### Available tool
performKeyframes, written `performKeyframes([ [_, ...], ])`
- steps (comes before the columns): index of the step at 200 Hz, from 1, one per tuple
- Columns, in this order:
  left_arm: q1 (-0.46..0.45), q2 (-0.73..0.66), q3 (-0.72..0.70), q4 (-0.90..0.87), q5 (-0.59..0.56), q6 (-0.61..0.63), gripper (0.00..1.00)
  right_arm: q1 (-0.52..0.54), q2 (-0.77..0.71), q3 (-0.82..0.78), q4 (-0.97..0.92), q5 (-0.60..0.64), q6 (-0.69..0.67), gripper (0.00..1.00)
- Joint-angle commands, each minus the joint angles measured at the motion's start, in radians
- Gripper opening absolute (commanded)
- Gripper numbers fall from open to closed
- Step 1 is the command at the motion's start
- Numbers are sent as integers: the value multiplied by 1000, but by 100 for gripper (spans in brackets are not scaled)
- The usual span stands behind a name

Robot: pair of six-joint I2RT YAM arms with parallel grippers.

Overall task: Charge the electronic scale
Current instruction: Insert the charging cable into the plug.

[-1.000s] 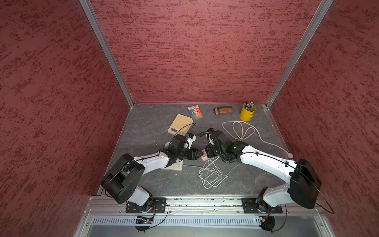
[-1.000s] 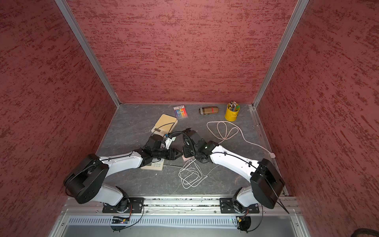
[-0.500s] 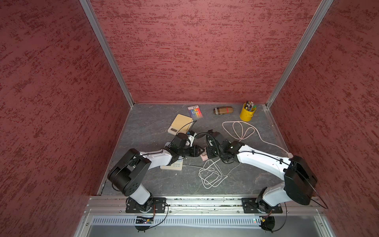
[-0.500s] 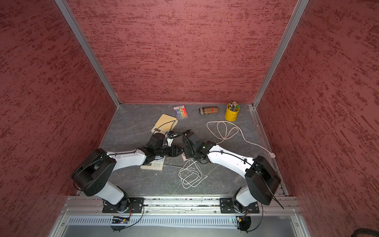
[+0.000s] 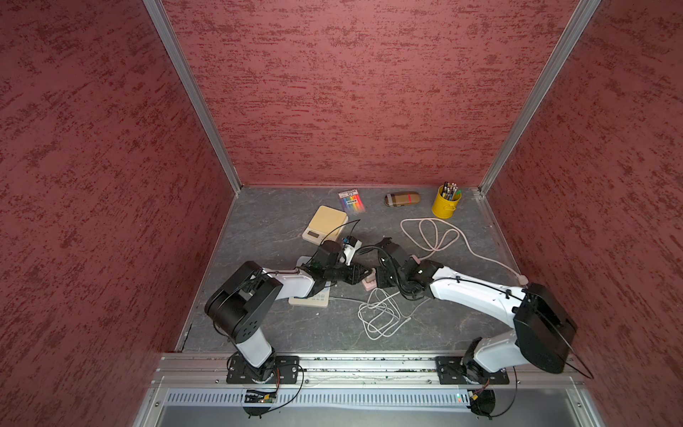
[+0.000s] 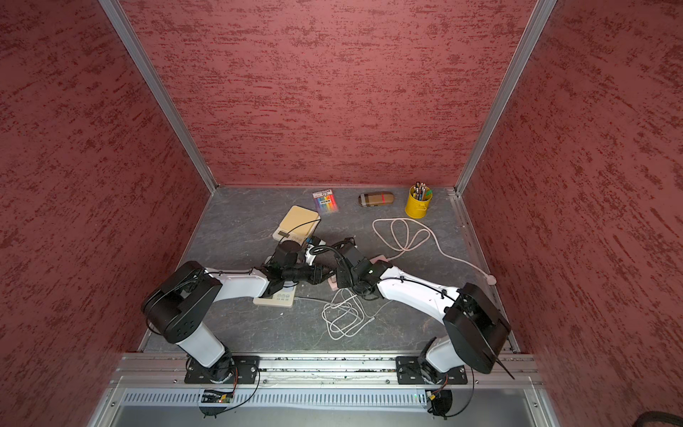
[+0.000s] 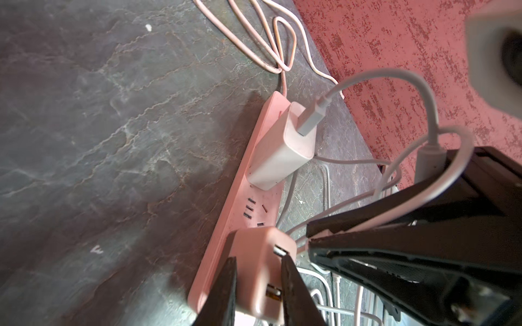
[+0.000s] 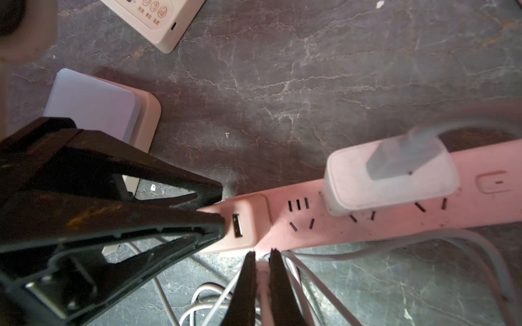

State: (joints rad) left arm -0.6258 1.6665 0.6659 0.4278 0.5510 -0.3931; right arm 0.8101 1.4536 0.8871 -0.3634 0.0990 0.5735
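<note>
Left jaws: closing on the sides of the pink USB charger (image 7: 254, 245), which is seated at the end of the pink power strip (image 7: 262, 197). Right jaws: pinched shut on the plug end of the white cable (image 8: 263, 271), held just beside that charger. White charger (image 7: 282, 146): plugged in farther along the strip, cable attached. White electronic scale (image 5: 314, 300): laid flat on the counter (image 5: 266, 229), partly under the left arm, near the strip.
</note>
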Motion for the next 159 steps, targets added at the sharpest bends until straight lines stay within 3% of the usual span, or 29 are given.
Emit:
performKeyframes([
  [1, -24, 10, -12, -34, 17, 46, 25, 1, -33, -12, 99, -1, 20, 0],
  [159, -48, 10, -6, -69, 10, 86, 8, -3, -6, -52, 175, -30, -177, 0],
])
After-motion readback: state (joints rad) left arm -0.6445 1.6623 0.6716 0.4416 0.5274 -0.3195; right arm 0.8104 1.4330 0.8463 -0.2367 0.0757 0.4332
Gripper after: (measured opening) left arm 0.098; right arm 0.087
